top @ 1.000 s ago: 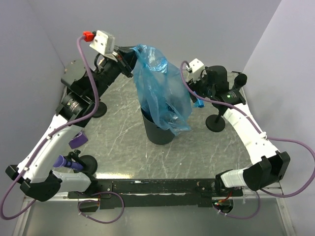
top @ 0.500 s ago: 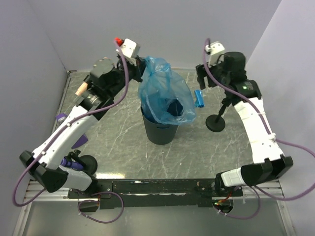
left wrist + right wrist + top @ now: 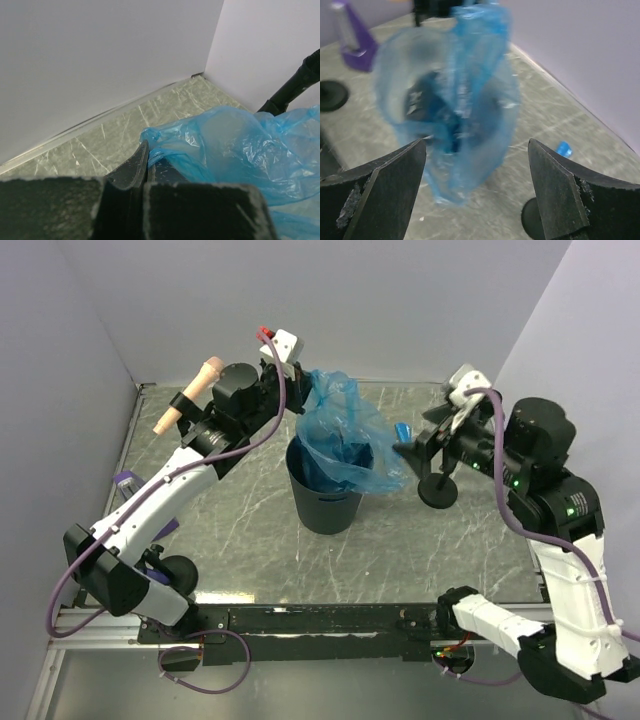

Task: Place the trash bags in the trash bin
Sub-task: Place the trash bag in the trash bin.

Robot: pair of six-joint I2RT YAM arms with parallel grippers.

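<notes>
A floppy blue trash bag (image 3: 347,438) hangs over the dark round trash bin (image 3: 322,502), its lower part inside and a fold spilling over the right rim. My left gripper (image 3: 302,390) is shut on the bag's top edge, just behind the bin. In the left wrist view the closed fingertips (image 3: 145,152) pinch the blue film (image 3: 235,145). My right gripper (image 3: 414,446) hovers open to the right of the bag, holding nothing; its view shows the bag (image 3: 457,95) ahead between wide fingers (image 3: 395,172). A small blue roll (image 3: 403,429) lies on the table behind it, seen as the roll (image 3: 563,149).
A black round stand base (image 3: 438,490) sits right under the right gripper, and another base (image 3: 176,569) stands at front left. A purple object (image 3: 351,44) stands on the left side. Walls close off the back and both sides.
The left gripper carried the bag's top rightward and lower, so the bag sank further into the bin. The right arm rose and its jaws widened.
</notes>
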